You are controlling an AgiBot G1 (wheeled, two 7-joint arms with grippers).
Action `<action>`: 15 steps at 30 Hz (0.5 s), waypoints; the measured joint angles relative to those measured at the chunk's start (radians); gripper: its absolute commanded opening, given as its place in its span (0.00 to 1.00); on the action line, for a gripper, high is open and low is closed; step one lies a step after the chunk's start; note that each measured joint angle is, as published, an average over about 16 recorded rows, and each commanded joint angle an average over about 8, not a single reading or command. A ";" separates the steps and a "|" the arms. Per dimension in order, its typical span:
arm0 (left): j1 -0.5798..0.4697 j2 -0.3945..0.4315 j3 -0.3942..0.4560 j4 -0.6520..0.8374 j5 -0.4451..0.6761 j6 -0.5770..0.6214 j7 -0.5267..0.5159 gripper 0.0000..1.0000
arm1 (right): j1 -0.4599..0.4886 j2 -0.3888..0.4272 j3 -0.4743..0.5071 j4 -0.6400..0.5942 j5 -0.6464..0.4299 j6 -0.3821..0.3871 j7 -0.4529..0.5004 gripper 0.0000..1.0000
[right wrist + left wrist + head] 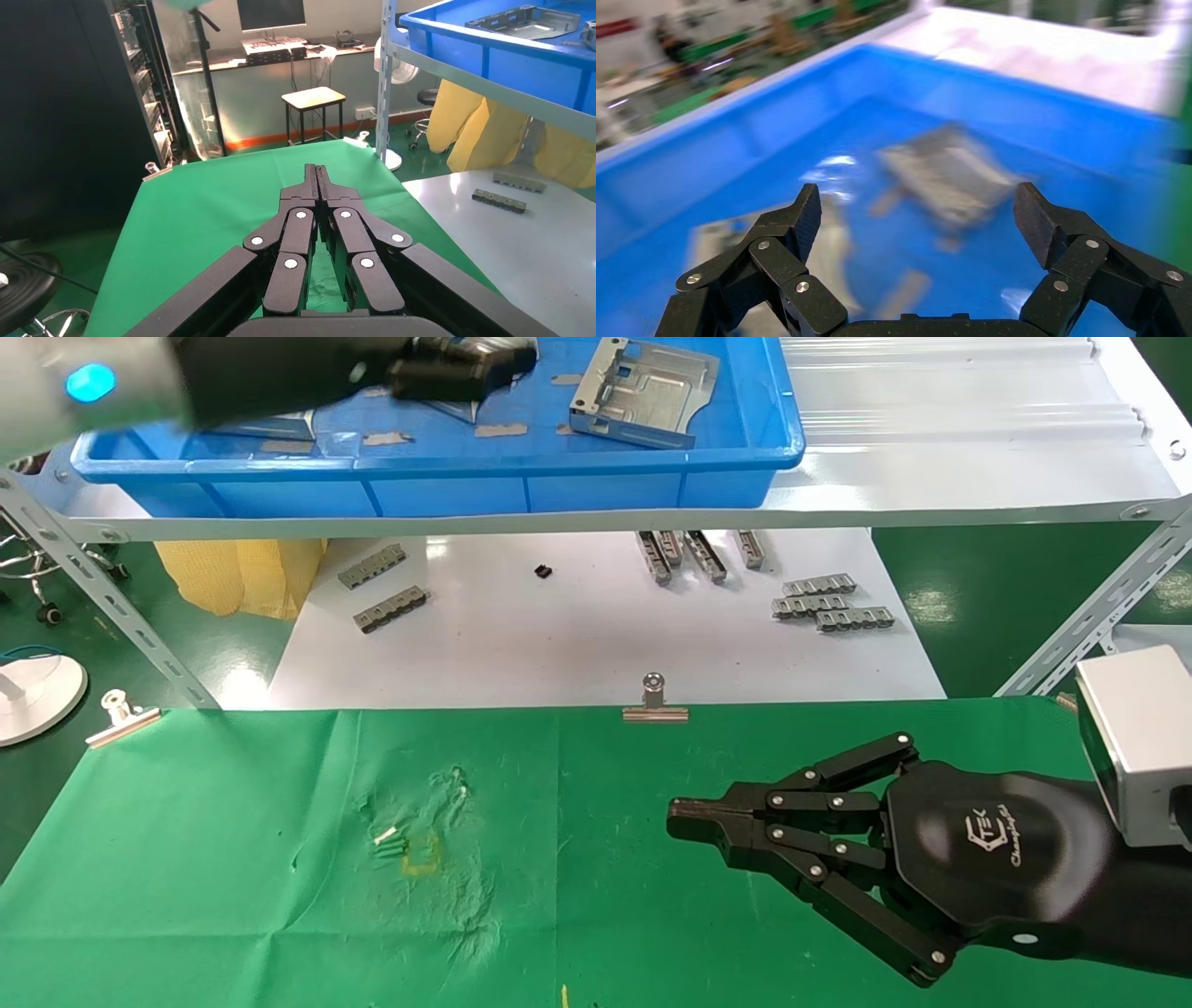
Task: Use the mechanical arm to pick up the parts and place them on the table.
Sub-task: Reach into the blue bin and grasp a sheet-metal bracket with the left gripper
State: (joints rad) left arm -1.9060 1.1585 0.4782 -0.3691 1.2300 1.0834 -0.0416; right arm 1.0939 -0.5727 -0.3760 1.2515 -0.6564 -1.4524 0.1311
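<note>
From the head view we see our left end effector (484,370) over the blue plastic tray (559,477), where several silvery stamped plates lie. Our right end effector (684,822) hovers clenched over the green cloth worktop (233,859).

The left wrist view shows our left fingers (800,217) released wide above the blurred plates (947,179).

In the right wrist view, our fingertips (309,184) touch, nothing between.

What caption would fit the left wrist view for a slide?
Left pincer, open, above a silvery part lying in the blue tray.
</note>
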 measured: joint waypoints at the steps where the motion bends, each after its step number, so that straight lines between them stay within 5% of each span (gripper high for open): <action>1: -0.021 0.023 0.005 0.042 0.015 -0.034 0.009 1.00 | 0.000 0.000 0.000 0.000 0.000 0.000 0.000 0.00; 3: -0.058 0.064 0.015 0.117 0.039 -0.096 0.022 0.87 | 0.000 0.000 0.000 0.000 0.000 0.000 0.000 0.03; 10: -0.132 0.152 0.038 0.285 0.085 -0.247 0.038 0.03 | 0.000 0.000 0.000 0.000 0.000 0.000 0.000 0.88; 11: -0.138 0.159 0.040 0.299 0.090 -0.260 0.037 0.00 | 0.000 0.000 0.000 0.000 0.000 0.000 0.000 0.98; 15: -0.151 0.174 0.050 0.338 0.104 -0.303 0.024 0.00 | 0.000 0.000 0.000 0.000 0.000 0.000 0.000 1.00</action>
State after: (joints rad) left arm -2.0571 1.3325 0.5283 -0.0316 1.3345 0.7802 -0.0176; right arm 1.0939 -0.5726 -0.3761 1.2515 -0.6564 -1.4523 0.1311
